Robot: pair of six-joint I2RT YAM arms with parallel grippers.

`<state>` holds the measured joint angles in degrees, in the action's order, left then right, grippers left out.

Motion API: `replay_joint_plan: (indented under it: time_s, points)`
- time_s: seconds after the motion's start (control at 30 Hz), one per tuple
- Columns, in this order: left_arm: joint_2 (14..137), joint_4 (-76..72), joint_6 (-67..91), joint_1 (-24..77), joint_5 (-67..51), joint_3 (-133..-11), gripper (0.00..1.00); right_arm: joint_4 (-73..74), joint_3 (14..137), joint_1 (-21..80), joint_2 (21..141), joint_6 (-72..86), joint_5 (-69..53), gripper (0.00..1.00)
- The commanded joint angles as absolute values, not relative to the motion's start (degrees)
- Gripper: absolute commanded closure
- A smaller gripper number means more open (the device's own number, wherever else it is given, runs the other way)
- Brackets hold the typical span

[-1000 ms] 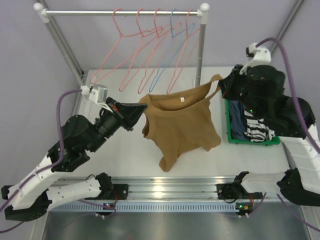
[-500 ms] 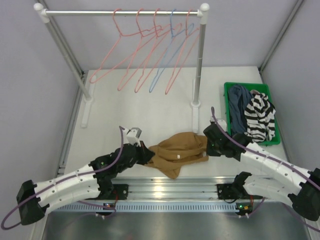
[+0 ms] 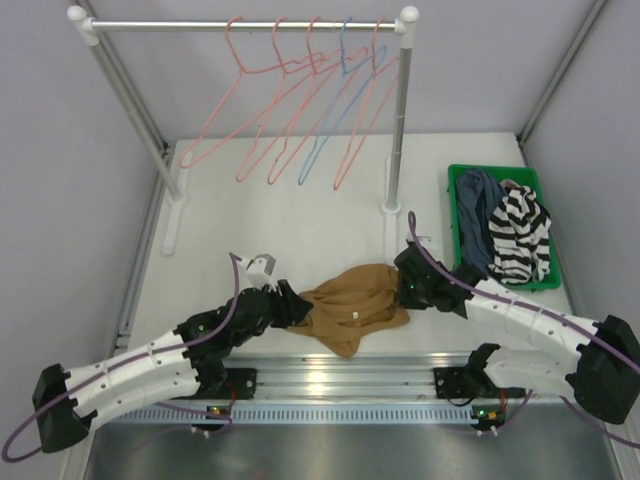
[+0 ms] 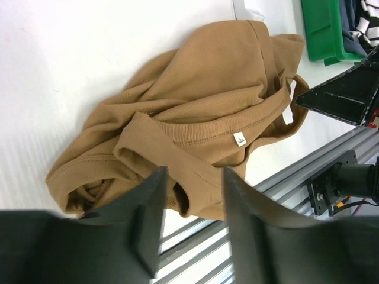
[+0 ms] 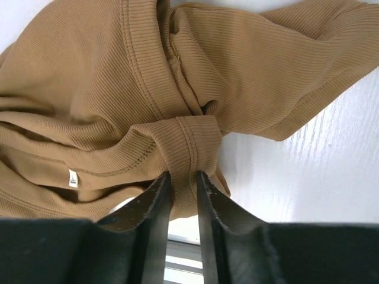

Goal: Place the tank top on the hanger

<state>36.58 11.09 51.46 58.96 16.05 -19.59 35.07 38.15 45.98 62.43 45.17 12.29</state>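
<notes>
The tan tank top [image 3: 355,305] lies crumpled on the white table near its front edge, between my two grippers. My left gripper [image 3: 295,308] is at its left end and stands open [image 4: 194,174], with a loose fold of the tank top [image 4: 207,100] lying in the gap. At the right end, my right gripper [image 3: 408,290] has its jaws narrowly parted [image 5: 182,176]; a strap fold of the tank top [image 5: 89,89] sits between them. Several salmon-pink hangers [image 3: 255,120] hang empty on the rail at the back.
A light blue hanger [image 3: 325,130] hangs among the pink ones. The rail's right post [image 3: 395,150] stands just behind the tank top. A green bin [image 3: 455,215] at the right holds a striped garment [image 3: 520,235] and a dark one. The table's metal front edge [image 3: 330,380] is close.
A second ago both grippers held the tank top spread up in the air. They have come down to the table, the tank top now lies in a heap, and both jaws have parted.
</notes>
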Motion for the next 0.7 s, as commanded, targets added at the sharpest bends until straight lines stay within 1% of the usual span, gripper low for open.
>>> replay_joint_plan:
  time_s: [0.0, 0.03, 0.07, 0.1, 0.2, 0.33, 0.5, 0.53, 0.67]
  points:
    - [34.2, 18.2, 51.6, 58.8, 19.2, -25.4, 0.45, 33.4, 40.3, 46.7, 62.1, 45.2, 12.7, 0.74]
    - [33.8, 19.9, 51.6, 58.8, 19.3, -26.3, 0.38, 33.7, 40.4, 46.7, 62.0, 45.2, 12.7, 0.72]
    - [33.3, 21.3, 51.6, 58.8, 19.5, -27.8, 0.37, 33.9, 40.6, 46.7, 61.4, 44.9, 12.7, 0.70]
    - [32.3, 23.4, 51.1, 58.8, 19.3, -28.5, 0.37, 34.2, 40.6, 46.7, 61.2, 44.7, 12.9, 0.63]
    - [30.4, 26.3, 50.3, 58.8, 19.1, -31.8, 0.38, 35.2, 41.3, 46.7, 60.0, 43.9, 13.2, 0.55]
    - [29.1, 31.8, 46.9, 58.7, 17.9, -38.0, 0.38, 36.7, 43.1, 46.7, 58.3, 42.5, 13.1, 0.52]
    - [30.0, 34.3, 38.4, 58.8, 17.1, -49.9, 0.38, 38.0, 44.9, 46.7, 56.4, 40.9, 13.7, 0.50]
    - [30.4, 34.5, 37.1, 58.8, 17.3, -54.0, 0.38, 38.2, 45.3, 46.7, 56.3, 40.6, 13.7, 0.51]
    - [34.3, 34.5, 30.7, 58.8, 22.7, -64.1, 0.38, 38.2, 46.1, 46.7, 55.3, 39.6, 13.3, 0.50]
